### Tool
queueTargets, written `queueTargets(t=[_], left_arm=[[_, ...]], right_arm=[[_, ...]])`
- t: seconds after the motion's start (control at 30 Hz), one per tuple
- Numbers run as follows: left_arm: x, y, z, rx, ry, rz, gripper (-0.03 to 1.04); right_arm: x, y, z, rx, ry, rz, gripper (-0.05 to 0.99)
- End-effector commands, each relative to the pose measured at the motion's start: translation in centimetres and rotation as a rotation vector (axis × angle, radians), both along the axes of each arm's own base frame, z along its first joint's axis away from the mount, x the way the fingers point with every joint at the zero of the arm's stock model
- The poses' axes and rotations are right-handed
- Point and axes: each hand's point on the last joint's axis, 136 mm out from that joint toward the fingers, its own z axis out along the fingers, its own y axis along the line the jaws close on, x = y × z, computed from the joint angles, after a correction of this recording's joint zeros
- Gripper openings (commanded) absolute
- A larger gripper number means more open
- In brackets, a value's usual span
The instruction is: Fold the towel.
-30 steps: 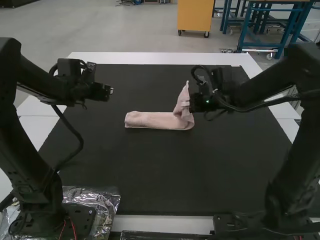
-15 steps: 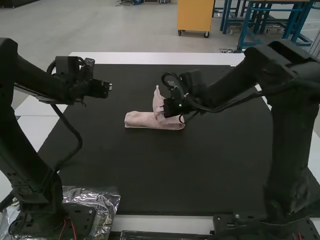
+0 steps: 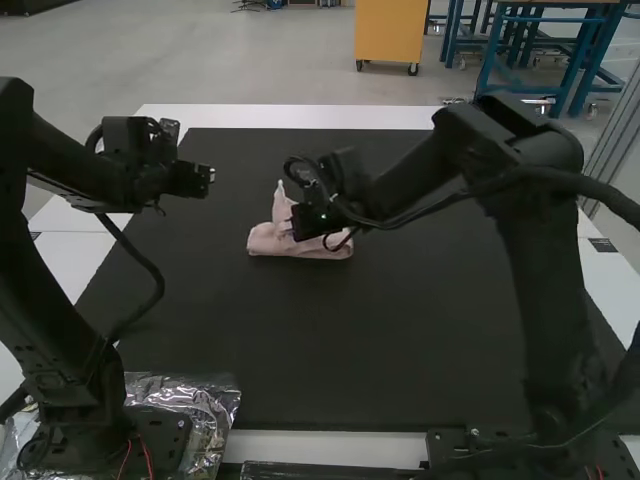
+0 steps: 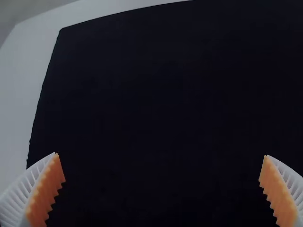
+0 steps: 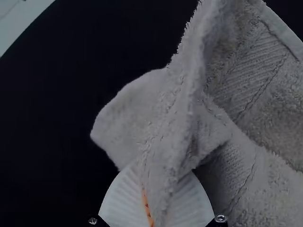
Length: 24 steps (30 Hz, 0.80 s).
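Observation:
The pink towel (image 3: 262, 240) lies as a narrow folded strip near the middle of the dark mat, one part of it raised to a peak. Over its right half is my right gripper (image 3: 291, 226), shut on the raised part. In the right wrist view the towel (image 5: 180, 109) runs down between the white fingers of my right gripper (image 5: 156, 198), pinched into a ridge, with more folds beside it. My left gripper (image 3: 212, 177) hangs over the mat's left side, apart from the towel. The left wrist view has my left gripper (image 4: 162, 158) open, nothing between its orange pads.
A dark mat (image 3: 300, 340) covers most of the white table (image 3: 320, 117). Crumpled clear plastic (image 3: 205, 405) lies beside the left arm's base at the near edge. The right arm spans the mat's right side.
My right gripper has moved left across the mat, drawing the raised towel part with it; the strip on the mat now looks shorter. My left gripper has shifted slightly left.

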Motion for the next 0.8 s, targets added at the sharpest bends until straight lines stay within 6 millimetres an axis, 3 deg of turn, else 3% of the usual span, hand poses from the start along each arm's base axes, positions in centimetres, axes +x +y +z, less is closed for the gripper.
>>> queueTargets(t=[0.0, 0.07, 0.1, 0.2, 0.27, 0.3, 0.43, 0.63, 0.77], left_arm=[[-0.1, 0.4, 1.8, 0.014, -0.048, 0.006, 0.97], [0.0, 0.4, 2.0, 0.013, -0.054, 0.007, 0.97], [0.0, 0.4, 2.0, 0.013, -0.056, 0.007, 0.97], [0.0, 0.4, 2.2, 0.01, -0.06, 0.008, 0.97], [0.0, 0.2, 2.3, 0.01, -0.063, 0.005, 0.97], [0.0, 0.2, 2.5, 0.011, -0.068, 0.003, 0.97], [0.1, 0.4, 2.9, 0.02, -0.084, 0.019, 0.97], [0.2, 2.4, 4.2, 0.09, -0.127, 0.14, 0.97], [0.2, 2.2, 5.0, 0.107, -0.152, 0.177, 0.97]], right_arm=[[-0.5, 2.4, 2.6, 0.056, -0.031, 0.027, 0.3], [-0.6, 2.7, 3.1, 0.06, -0.04, 0.033, 0.57], [-0.6, 2.8, 3.3, 0.062, -0.046, 0.035, 0.65], [0.0, 2.4, 5.3, 0.084, -0.091, 0.008, 0.74], [0.5, 1.9, 7.3, 0.123, -0.144, -0.015, 0.74], [0.6, 1.6, 8.1, 0.146, -0.163, -0.022, 0.69], [1.7, 0.2, 9.4, 0.208, -0.213, -0.06, -0.03], [1.7, -0.6, 7.9, 0.204, -0.204, -0.075, -0.02], [2.0, -1.0, 5.7, 0.187, -0.182, -0.081, -0.03]])
